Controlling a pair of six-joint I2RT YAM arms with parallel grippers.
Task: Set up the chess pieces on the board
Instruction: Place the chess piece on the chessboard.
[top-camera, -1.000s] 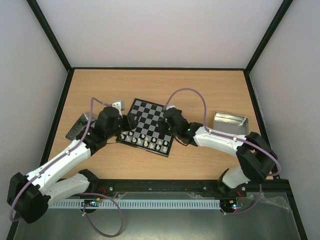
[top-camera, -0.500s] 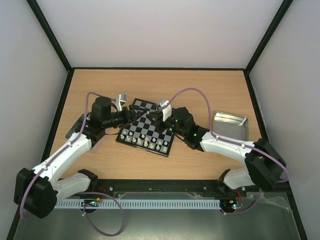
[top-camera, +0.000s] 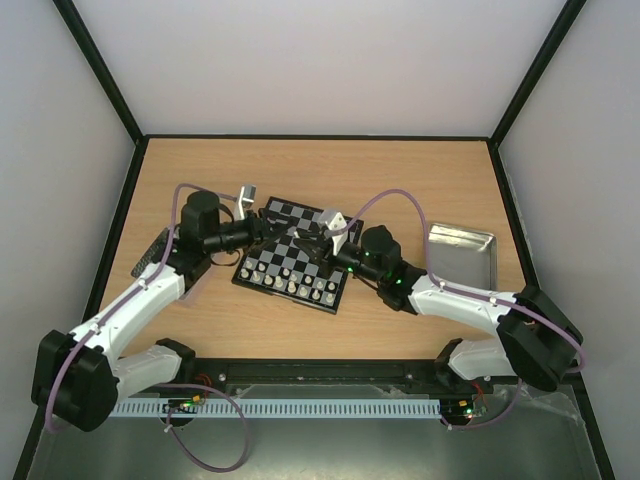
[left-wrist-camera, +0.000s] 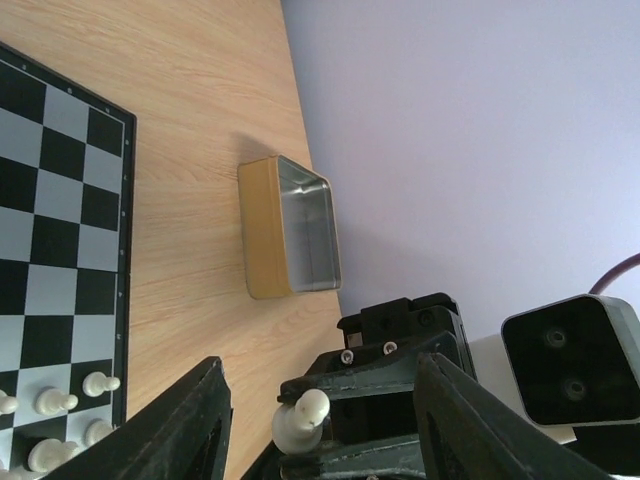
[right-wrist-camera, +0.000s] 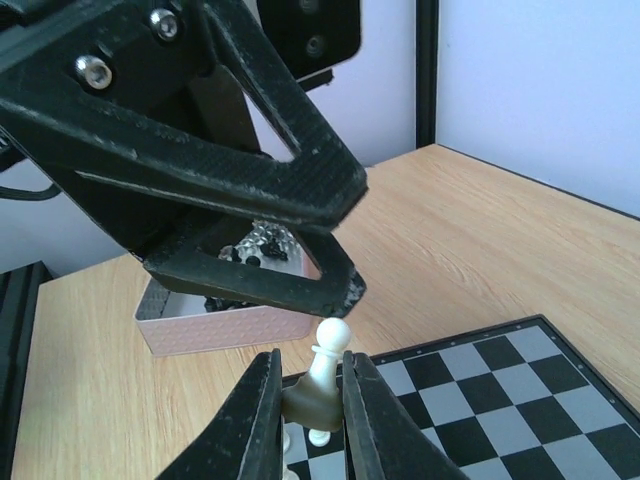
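The board (top-camera: 290, 225) lies mid-table, with cream-white chess pieces (top-camera: 290, 285) lined up on its near rows. My right gripper (top-camera: 308, 246) hovers over the board, shut on a white pawn (right-wrist-camera: 328, 375) gripped by its base, head pointing left. My left gripper (top-camera: 268, 226) faces it from the left and is open. In the left wrist view the pawn (left-wrist-camera: 300, 420) sits between the spread fingers (left-wrist-camera: 195, 420) without touching them. My left gripper (left-wrist-camera: 322, 370) holds nothing. My right gripper (right-wrist-camera: 310, 360) has the left gripper's black finger (right-wrist-camera: 250, 200) just above it.
A silver metal tray (top-camera: 462, 247) stands right of the board, seen side-on as the tray (left-wrist-camera: 290, 230) in the left wrist view. A second tray (right-wrist-camera: 220, 300) with several black pieces sits left of the board, mostly under the left arm (top-camera: 150, 290).
Both grippers are still over the middle of the board, facing each other. The right arm drew back to the right with the pawn; the left gripper swung up beside it.
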